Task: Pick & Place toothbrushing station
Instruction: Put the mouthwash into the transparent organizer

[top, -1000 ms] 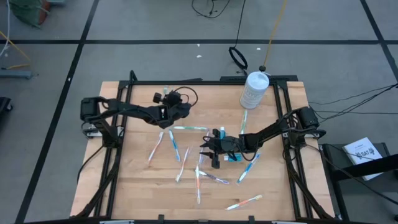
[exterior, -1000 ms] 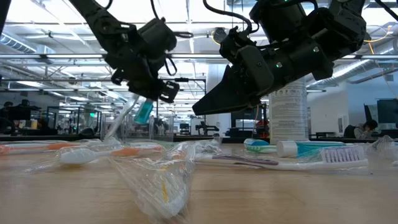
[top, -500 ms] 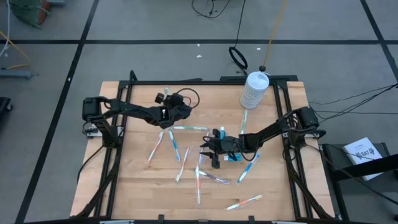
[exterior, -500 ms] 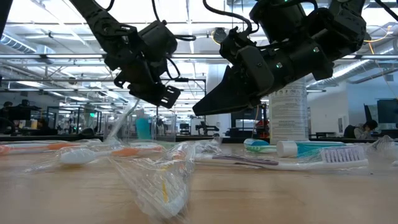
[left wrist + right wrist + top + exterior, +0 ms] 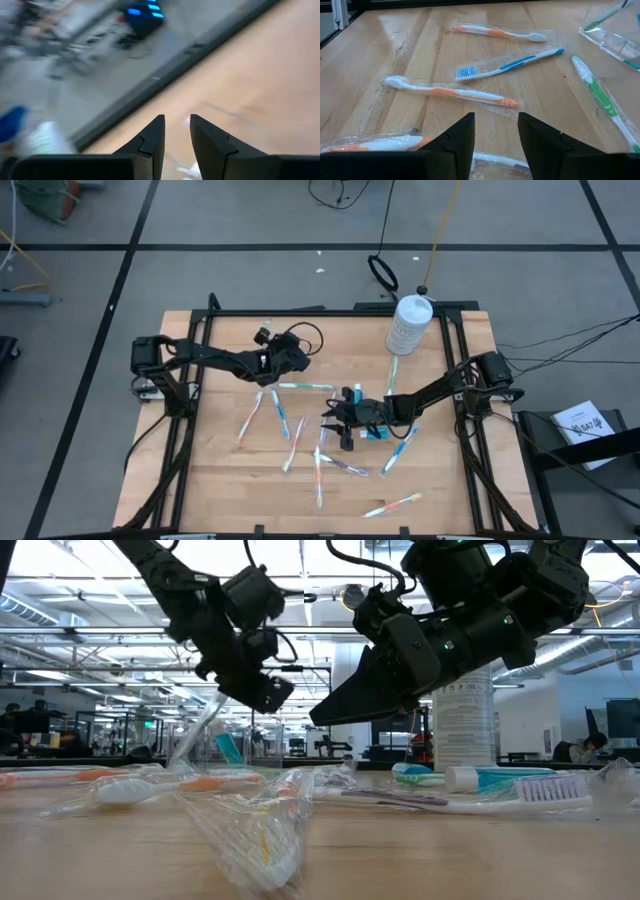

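The left gripper (image 5: 268, 376) was pictured raised above the far-left part of the desk (image 5: 225, 480), its fingers (image 5: 152, 137) parted by a narrow gap with nothing seen between them in the left wrist view. Just below and beside those fingers in the low view stood the clear plastic cup (image 5: 232, 745), a teal toothpaste tube (image 5: 230, 747) and a slim pale toothbrush (image 5: 197, 732) leaning inside it; whether the cup was touched could not be told.

The right gripper (image 5: 338, 426) was held low over mid-desk, fingers (image 5: 460, 135) apart and empty. Ahead of them, wrapped toothbrushes were spread flat on the wood: an orange-handled toothbrush (image 5: 451, 94) nearest, a blue toothbrush (image 5: 507, 65) beyond it, a green toothbrush (image 5: 600, 97) off to one side. A large white bottle (image 5: 408, 323) stood at the far edge, well apart from both pairs of fingers.

The step in hand was judged to be loading the cup, with many brushes not yet collected. The next move would call for the right fingers to be lowered squarely across the nearest handle, the crinkled wrapper being likely to slip, and closed before lifting.
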You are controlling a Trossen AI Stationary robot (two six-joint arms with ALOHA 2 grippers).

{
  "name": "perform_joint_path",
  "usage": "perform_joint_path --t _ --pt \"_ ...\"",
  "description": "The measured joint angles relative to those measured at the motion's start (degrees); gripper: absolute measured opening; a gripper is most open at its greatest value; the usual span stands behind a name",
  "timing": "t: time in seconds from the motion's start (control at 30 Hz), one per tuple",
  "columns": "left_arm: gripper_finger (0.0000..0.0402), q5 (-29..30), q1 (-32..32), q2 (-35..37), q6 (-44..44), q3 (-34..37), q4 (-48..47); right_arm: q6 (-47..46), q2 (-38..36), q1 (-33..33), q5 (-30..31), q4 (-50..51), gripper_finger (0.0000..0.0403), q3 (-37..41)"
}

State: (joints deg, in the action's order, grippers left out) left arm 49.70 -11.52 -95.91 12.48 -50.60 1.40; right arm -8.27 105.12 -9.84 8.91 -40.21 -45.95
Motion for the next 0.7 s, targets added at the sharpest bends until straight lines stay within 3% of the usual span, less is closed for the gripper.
perform_joint_path --t 0.17,0.37,0.47,0.7 --pt "0.0097 -15.7 -1.5 5.3 8.5 -3.3 -10.2 0.0 0.0 0.0 0.0 -0.1 0.0141 0.0" --pt "0.0097 -28.2 -3.2 11.4 14.7 -5.2 -25.3 0.0 0.0 0.0 0.0 0.2 0.0141 -0.1" --pt "0.0097 -30.7 -3.3 12.6 14.4 -5.2 -31.4 -0.4 0.0 0.0 0.0 0.2 0.0141 -0.1" --pt "0.0097 -29.5 -3.2 12.6 15.1 -5.2 -40.4 -0.5 0.0 0.0 0.0 0.2 0.0141 -0.1"
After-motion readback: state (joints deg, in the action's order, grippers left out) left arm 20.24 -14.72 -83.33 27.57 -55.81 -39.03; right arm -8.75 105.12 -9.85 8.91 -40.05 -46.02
